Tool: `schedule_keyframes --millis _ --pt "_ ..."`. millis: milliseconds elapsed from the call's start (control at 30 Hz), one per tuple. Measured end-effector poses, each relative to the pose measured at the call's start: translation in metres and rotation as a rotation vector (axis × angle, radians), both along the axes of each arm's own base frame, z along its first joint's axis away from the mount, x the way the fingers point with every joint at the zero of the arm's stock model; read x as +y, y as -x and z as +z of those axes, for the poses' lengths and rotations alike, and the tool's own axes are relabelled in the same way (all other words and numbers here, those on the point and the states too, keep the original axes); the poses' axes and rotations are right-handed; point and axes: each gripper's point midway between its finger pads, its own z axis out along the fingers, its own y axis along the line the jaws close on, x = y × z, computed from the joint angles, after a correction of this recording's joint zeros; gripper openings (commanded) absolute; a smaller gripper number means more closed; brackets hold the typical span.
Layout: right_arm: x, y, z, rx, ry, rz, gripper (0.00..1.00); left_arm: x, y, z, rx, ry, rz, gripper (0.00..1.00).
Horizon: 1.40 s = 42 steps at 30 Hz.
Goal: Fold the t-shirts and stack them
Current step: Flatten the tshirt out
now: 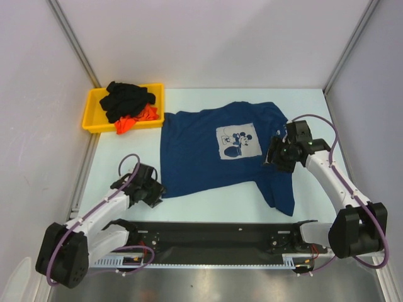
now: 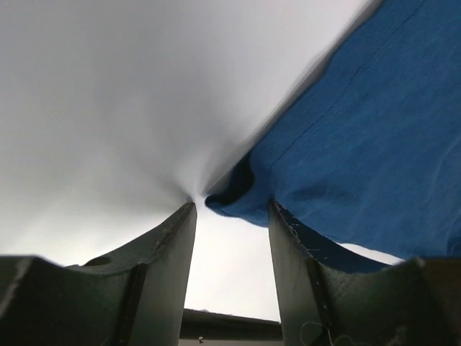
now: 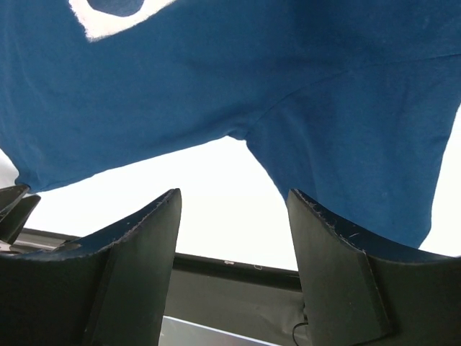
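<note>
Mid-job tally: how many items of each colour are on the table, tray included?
Navy blue t-shirt: 1
Black cloth bundle, in the tray: 1, as far as I can tell
Orange-red cloth, in the tray: 1
Yellow tray: 1
Total: 4

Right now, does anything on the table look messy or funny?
Yes. The black shirt and the orange shirt are crumpled in a heap in the yellow tray, not folded. The blue shirt lies flat, but sideways, with one sleeve sticking out toward the near edge. Nothing looks torn or spilled.
</note>
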Motion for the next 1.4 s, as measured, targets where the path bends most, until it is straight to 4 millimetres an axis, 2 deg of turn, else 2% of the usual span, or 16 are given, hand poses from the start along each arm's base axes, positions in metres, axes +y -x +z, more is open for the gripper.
schedule_keyframes --millis 133,400,800,1067,1100,1200,1233,1400 --pt "-0.001 0.0 0.0 0.001 -0.003 -0.003 0.66 -0.003 -0.006 0.001 -0.015 0.006 -0.001 0.51" --pt "-0.004 0.002 -0.002 0.004 -0.007 -0.005 0.66 0.003 -0.005 0.001 -0.011 -0.02 -0.002 0.53" --pt "-0.008 0.003 -0.004 0.011 -0.012 -0.021 0.66 -0.005 -0.009 0.0 0.0 0.022 -0.012 0.52" --pt "-0.01 0.003 0.001 -0.008 -0.015 -0.029 0.66 -0.005 -0.008 -0.002 0.013 0.018 -0.01 0.34" --pt "-0.011 0.003 0.002 -0.01 -0.015 -0.03 0.66 -0.004 -0.008 -0.003 0.016 0.017 -0.007 0.29" --pt "-0.011 0.003 0.002 -0.013 -0.015 -0.032 0.66 -0.001 -0.007 -0.005 0.02 0.01 0.003 0.04" --pt "-0.011 0.002 0.002 -0.013 -0.015 -0.033 0.66 0.001 -0.007 -0.006 0.022 0.008 0.008 0.0" --pt "-0.013 0.004 0.001 -0.001 -0.013 -0.039 0.65 0.011 -0.009 -0.004 0.004 -0.047 -0.024 0.0"
